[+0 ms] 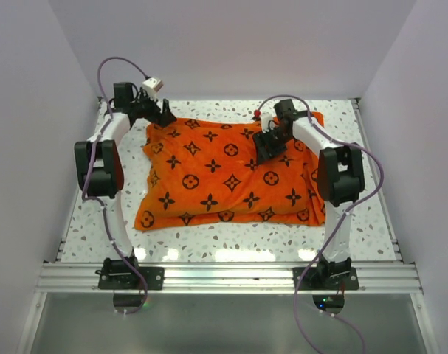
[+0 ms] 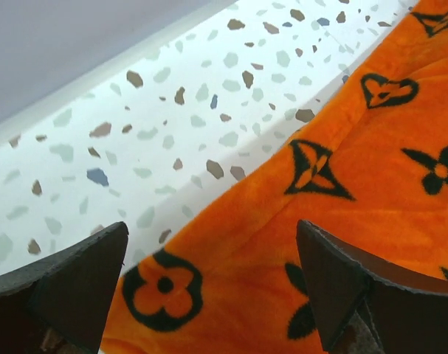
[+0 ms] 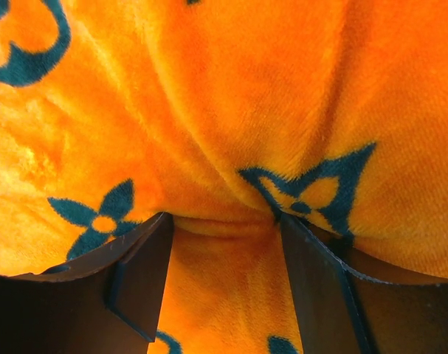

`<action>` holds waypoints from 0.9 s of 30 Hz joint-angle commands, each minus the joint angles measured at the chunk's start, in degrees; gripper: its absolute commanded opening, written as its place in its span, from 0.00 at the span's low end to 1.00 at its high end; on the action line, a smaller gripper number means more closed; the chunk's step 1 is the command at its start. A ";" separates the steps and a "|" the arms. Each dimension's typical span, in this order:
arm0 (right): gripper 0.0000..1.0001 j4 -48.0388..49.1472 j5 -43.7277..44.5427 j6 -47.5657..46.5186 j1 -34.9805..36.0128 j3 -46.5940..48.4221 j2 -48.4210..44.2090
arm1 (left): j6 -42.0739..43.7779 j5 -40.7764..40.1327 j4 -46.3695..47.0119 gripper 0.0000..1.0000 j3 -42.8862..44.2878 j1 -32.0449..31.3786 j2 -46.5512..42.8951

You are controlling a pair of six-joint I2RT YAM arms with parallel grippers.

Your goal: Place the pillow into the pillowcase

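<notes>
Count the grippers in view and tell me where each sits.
2. Left gripper open at the pillowcase's far-left corner; right gripper opening on fabric near its far-right edge.

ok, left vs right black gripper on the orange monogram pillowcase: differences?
Left gripper is open over the far-left corner of the orange plush pillowcase, partly above the speckled table; right gripper is pressed into its far-right part. Nothing lies between the left fingers; a fold bunches between the right's, clamping unclear. Both are at its far side.
</notes>
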 commanded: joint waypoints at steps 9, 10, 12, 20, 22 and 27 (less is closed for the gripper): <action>0.67 3.91 2.57 -0.75 -0.09 5.27 -0.02 | 7.33 8.95 -4.06 0.98 13.37 -2.01 11.31; 0.68 3.64 2.31 -0.75 -0.18 5.19 -0.46 | 7.68 9.39 -4.59 0.93 14.16 -2.10 11.83; 0.69 3.20 2.31 -0.75 -0.09 5.10 -1.25 | 8.73 10.79 -5.82 0.83 14.78 -1.92 12.71; 0.72 0.66 4.32 -2.15 -0.27 3.78 -3.19 | 2.26 7.49 0.22 0.00 19.09 -1.57 17.20; 0.72 0.21 4.50 -2.68 -0.27 3.52 -4.68 | -0.83 1.43 7.31 0.00 18.39 -1.31 17.37; 0.77 -1.54 4.24 -3.21 -0.27 2.55 -7.76 | -4.53 -22.67 10.87 0.00 30.02 -1.92 25.36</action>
